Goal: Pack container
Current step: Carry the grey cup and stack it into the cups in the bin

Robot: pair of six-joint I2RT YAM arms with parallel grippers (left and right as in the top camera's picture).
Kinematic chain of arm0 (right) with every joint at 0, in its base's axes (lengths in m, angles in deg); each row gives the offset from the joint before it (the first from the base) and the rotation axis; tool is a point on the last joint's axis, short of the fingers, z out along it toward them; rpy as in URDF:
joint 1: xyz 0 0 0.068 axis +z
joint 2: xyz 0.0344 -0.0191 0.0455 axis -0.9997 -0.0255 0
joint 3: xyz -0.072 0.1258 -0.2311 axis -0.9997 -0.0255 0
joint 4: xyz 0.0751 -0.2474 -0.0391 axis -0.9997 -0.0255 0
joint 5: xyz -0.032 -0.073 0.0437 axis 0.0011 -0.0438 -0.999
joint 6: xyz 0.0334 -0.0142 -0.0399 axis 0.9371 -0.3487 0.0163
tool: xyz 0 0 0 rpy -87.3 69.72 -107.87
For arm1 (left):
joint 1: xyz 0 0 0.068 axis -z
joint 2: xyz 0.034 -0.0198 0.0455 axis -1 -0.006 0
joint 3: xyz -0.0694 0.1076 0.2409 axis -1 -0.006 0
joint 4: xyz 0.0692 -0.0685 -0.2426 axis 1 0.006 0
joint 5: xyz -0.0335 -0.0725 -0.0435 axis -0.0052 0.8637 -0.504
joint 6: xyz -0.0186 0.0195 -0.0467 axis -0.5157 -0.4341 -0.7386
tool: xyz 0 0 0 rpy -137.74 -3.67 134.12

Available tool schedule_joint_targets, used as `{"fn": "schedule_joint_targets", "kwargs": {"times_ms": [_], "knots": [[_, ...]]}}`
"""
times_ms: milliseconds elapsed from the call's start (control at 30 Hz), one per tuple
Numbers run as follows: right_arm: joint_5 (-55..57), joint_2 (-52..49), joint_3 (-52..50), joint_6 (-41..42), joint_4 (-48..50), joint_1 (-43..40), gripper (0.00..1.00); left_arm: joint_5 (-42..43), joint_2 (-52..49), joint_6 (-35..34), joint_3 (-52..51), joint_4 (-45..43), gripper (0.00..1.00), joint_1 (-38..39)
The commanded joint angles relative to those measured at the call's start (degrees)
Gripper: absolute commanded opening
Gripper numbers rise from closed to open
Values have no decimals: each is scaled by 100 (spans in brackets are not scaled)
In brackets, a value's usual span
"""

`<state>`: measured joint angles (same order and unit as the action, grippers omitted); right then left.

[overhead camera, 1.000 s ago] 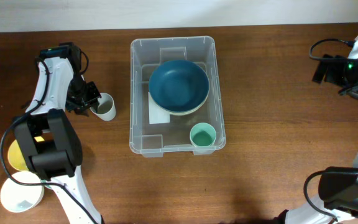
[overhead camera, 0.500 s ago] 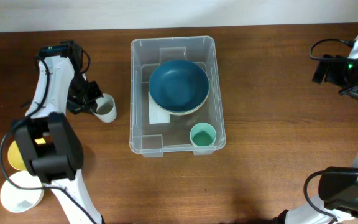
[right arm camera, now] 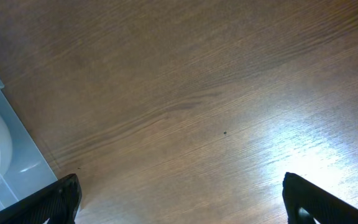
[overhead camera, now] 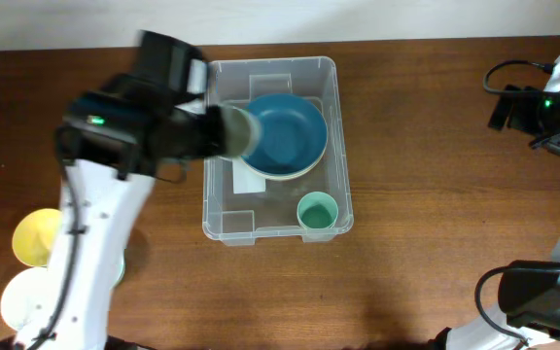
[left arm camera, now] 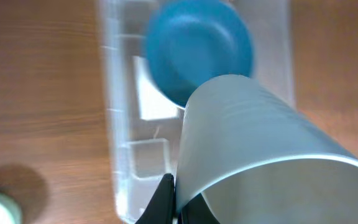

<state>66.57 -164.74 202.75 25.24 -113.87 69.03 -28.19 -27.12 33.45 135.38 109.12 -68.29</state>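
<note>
The left jaws are pinching shut on the wall of a pale grey plastic cup (left arm camera: pixel 260 143), holding it tilted in the air. The cup is hanging over the left rim of the large clear plastic rectangular container (overhead camera: pixel 270 65). The left arm (overhead camera: pixel 115 136) is reaching in from the left side of the wooden counter (overhead camera: pixel 436 194).

The container is sitting in the middle of the counter, with one short end close to the far edge. Inside it, a round dark-blue bowl (overhead camera: pixel 282 134) is resting toward the far end, partly covering a white label (overhead camera: pixel 248 181). A small green cup (overhead camera: pixel 317 211) is standing upright in the container's near right corner.

By the counter's left edge, toward the near left corner, a yellow bowl (overhead camera: pixel 29 238) and a white bowl (overhead camera: pixel 22 301) are lying just beside each other.

The right jaws are standing wide apart with nothing between them, hovering over bare wood. A corner of the container is showing at the edge of the right wrist view. The right arm (overhead camera: pixel 542 105) is waiting by the counter's far right corner.
</note>
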Motion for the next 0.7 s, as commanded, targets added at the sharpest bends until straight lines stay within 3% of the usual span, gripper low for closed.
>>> {"fn": "schedule_joint_targets", "kwargs": {"times_ms": [0, 233, 667], "knots": [[-39, 179, -9, 2, -7, 2, 99, 22, -413, 2, -79, -72, 1, 772], [-39, 179, -9, 2, -31, 2, 99, 22, -1222, 4, -79, -136, 0, 1847], [-39, 179, -9, 4, -46, 2, 99, 74, -1963, -212, -79, 236, 1, 1899]]}}
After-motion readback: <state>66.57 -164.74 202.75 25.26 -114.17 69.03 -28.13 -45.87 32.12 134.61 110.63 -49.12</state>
